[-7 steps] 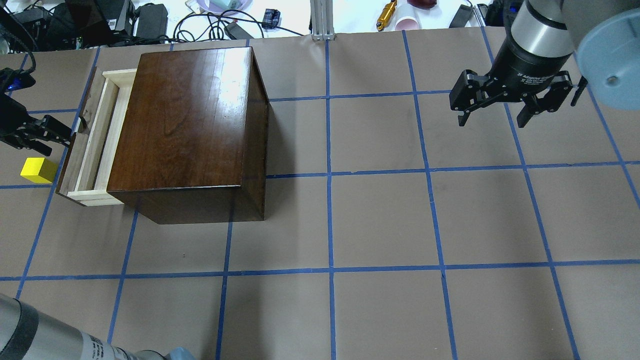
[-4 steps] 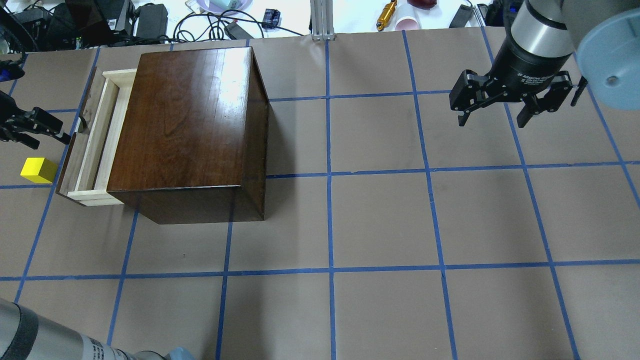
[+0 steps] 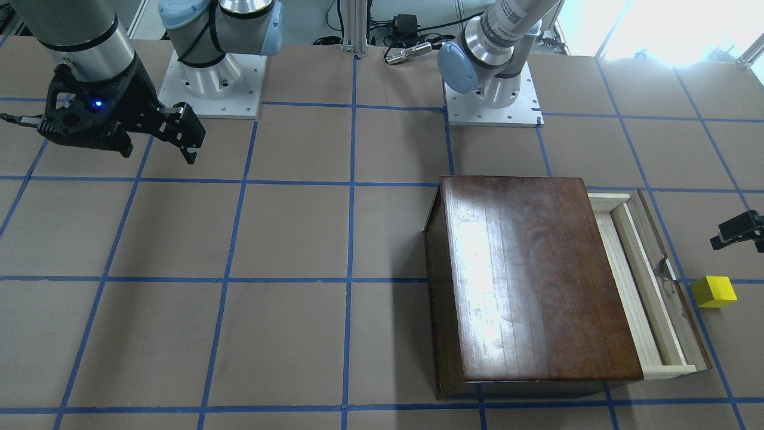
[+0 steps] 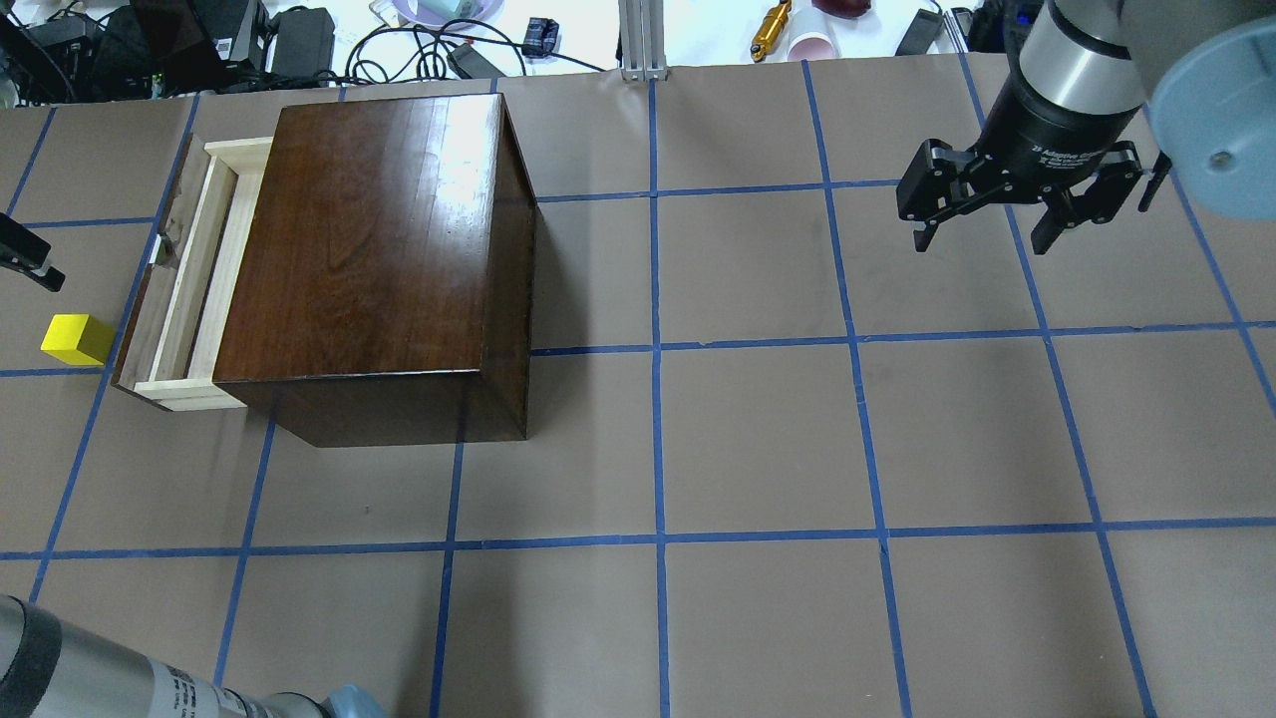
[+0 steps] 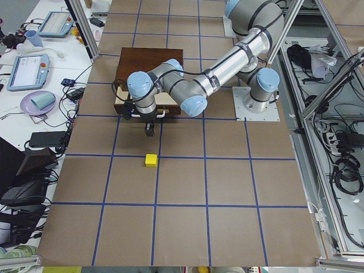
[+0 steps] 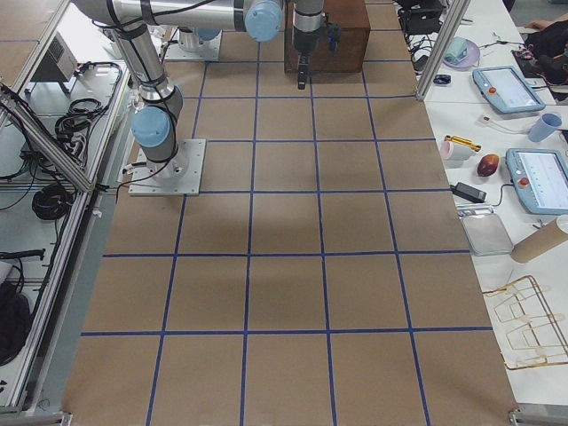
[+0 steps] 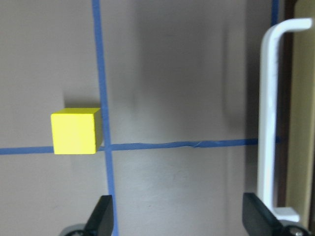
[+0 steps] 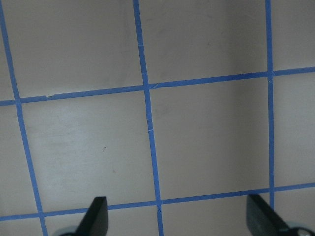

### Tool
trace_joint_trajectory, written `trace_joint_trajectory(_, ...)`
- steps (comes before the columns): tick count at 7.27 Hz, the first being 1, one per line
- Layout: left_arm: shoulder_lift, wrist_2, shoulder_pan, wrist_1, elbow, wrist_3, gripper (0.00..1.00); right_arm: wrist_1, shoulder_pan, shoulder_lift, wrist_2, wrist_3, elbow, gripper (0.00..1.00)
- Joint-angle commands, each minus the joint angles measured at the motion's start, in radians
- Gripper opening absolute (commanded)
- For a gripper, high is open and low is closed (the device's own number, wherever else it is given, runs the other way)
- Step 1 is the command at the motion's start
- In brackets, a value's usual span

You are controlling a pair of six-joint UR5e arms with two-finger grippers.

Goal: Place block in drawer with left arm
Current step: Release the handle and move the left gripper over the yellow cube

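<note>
The yellow block [image 4: 75, 339] lies on the table just left of the drawer's front, also in the left wrist view [image 7: 76, 131], but right of it in the front view [image 3: 713, 291]. The drawer [image 4: 189, 269] stands pulled out of the dark-brown box [image 4: 379, 249], its pale tray showing empty. Its pull [image 7: 268, 123] shows at the right of the left wrist view. My left gripper [image 7: 179, 219] is open and empty, hovering beside the block and apart from the pull; only its tip shows at the overhead view's left edge [image 4: 28, 261]. My right gripper [image 4: 982, 234] is open and empty at the far right.
Cables, chargers and small items [image 4: 419, 45] lie beyond the table's far edge. The brown table [image 4: 758, 439] with its blue tape grid stretches right of the box. The right arm's base [image 3: 212, 77] and the left arm's base [image 3: 492, 95] stand on the robot's side.
My left gripper has drawn back leftward from the drawer's pull toward the view's edge. The drawer, the block and the right arm have not moved.
</note>
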Motion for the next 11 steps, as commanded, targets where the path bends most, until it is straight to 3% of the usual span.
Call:
trace_joint_trajectory(1,-0.03,0.005,0.017,0.019,0.016,0.052,0.92,0.0,0.0,0.0,0.001,0.0,0.0,1.0)
trace_joint_trajectory(8,-0.208,0.0,0.043,0.188,0.048,0.106,0.95,0.0,0.0,0.0,0.001,0.0,0.0,1.0)
trace_joint_trajectory(11,-0.225,0.003,0.042,0.194,0.028,0.101,0.95,0.0,0.0,0.0,0.001,0.0,0.0,1.0)
